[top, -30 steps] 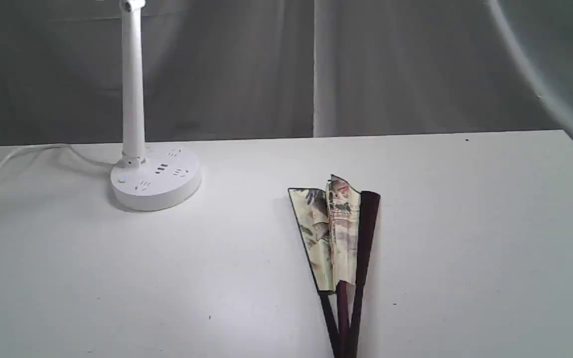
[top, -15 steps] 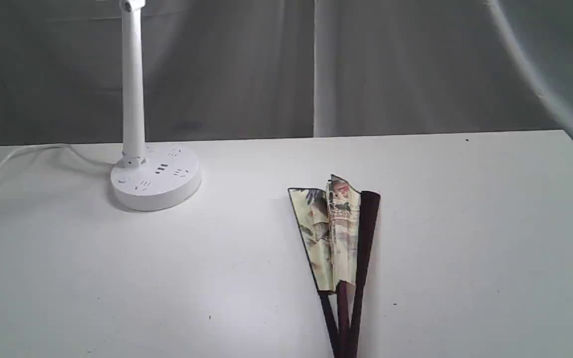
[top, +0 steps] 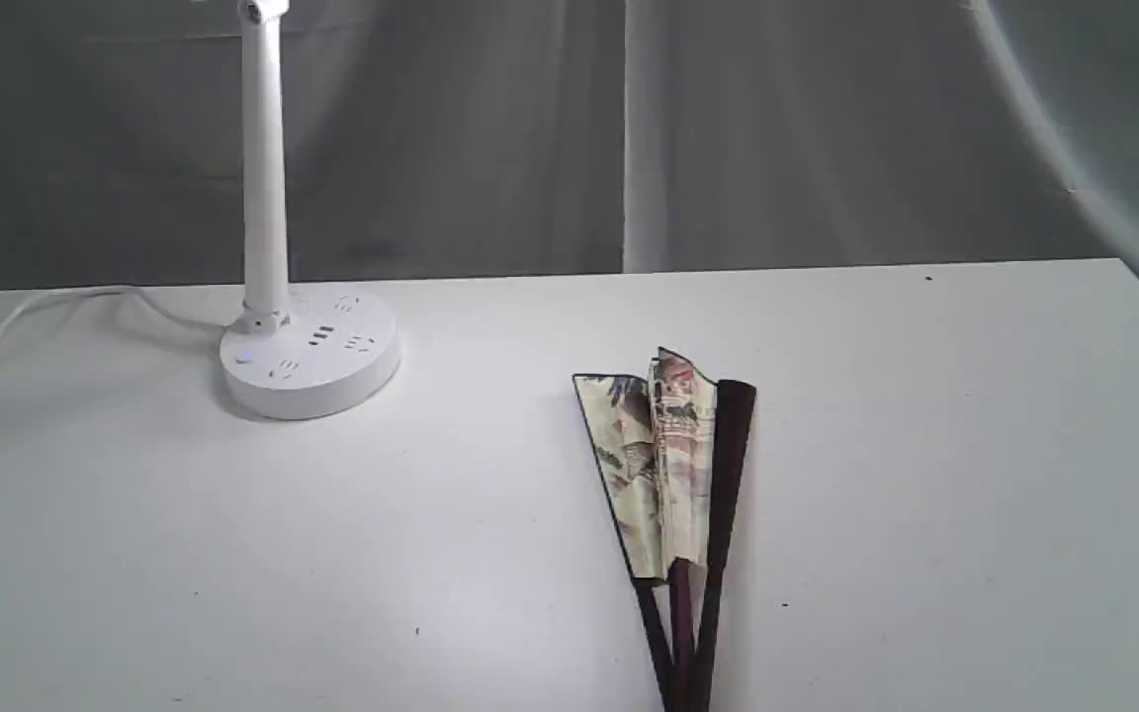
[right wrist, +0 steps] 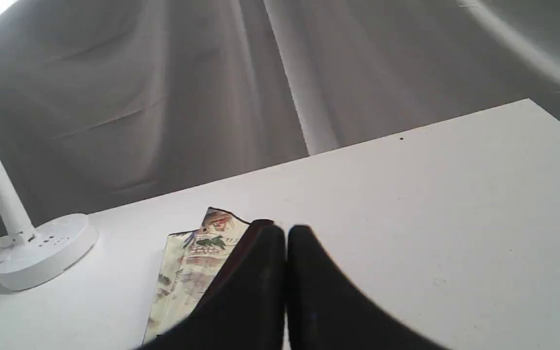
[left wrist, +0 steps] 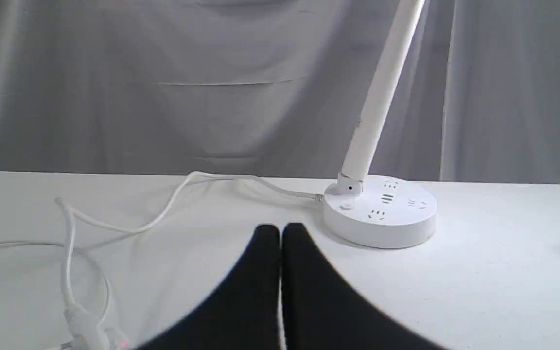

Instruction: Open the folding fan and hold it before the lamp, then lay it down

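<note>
Our left tool (left wrist: 280, 234) and right tool (right wrist: 286, 238) are both pressed together, empty. The fan (top: 673, 475) lies barely spread on the worktop (top: 925, 445), at four o'clock from the lamp (top: 312, 364), pivot toward six. We should spread the tools, then pinch its two outer edges.

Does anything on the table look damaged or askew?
Yes, the fan: it lies partly open, its paper crumpled and bunched, not in neat pleats. The lamp stands upright.

Creased paper folding fan (top: 663, 465) with dark glossy ribs, smooth white plastic lamp (top: 307, 361), matt white table (top: 925, 445)
</note>
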You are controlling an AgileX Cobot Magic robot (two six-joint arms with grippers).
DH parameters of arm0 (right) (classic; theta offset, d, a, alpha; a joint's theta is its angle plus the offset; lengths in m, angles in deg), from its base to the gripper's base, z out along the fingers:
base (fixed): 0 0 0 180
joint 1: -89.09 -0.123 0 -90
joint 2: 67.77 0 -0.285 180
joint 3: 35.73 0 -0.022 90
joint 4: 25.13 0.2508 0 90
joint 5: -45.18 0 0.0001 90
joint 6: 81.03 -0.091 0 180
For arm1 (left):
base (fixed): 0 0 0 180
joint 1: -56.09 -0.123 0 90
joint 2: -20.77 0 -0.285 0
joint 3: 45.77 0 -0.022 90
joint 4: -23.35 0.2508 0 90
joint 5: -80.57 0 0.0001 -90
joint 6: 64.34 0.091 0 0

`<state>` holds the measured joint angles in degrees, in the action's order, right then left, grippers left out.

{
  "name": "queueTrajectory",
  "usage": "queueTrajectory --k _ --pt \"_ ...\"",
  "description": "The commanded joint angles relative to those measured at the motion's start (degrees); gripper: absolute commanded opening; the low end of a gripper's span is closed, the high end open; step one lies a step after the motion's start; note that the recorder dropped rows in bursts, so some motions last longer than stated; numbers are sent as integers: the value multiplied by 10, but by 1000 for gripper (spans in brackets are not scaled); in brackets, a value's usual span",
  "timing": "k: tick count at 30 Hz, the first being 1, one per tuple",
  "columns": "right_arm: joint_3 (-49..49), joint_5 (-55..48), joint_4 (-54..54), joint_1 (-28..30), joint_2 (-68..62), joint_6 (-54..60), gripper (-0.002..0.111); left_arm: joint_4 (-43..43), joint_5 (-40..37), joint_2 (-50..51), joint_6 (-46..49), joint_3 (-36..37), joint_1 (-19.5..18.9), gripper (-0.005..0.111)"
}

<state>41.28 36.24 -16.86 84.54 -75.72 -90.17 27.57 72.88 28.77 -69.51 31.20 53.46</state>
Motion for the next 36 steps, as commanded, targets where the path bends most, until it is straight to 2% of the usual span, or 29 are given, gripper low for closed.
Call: queueTrajectory --k 1,11,18,22,28,33,36 --pt "2 14 -1 -1 2 -2 0 0 -1 -2 -2 2 -1 0" --pt "2 81 25 -1 2 -5 0 0 -1 -2 -2 2 -1 0" --pt "-84 52 38 -4 -42 -5 0 0 -1 -2 -2 2 -1 0" --pt "-122 48 38 -21 -130 -3 0 0 -1 -2 -2 2 -1 0" --pt "-191 48 37 -58 -328 2 0 0 -1 -2 -2 2 -1 0" --pt "-293 -59 47 -75 -528 2 0 0 -1 -2 -2 2 -1 0" --pt "-355 -76 48 -75 -640 2 0 0 -1 -2 -2 2 -1 0"
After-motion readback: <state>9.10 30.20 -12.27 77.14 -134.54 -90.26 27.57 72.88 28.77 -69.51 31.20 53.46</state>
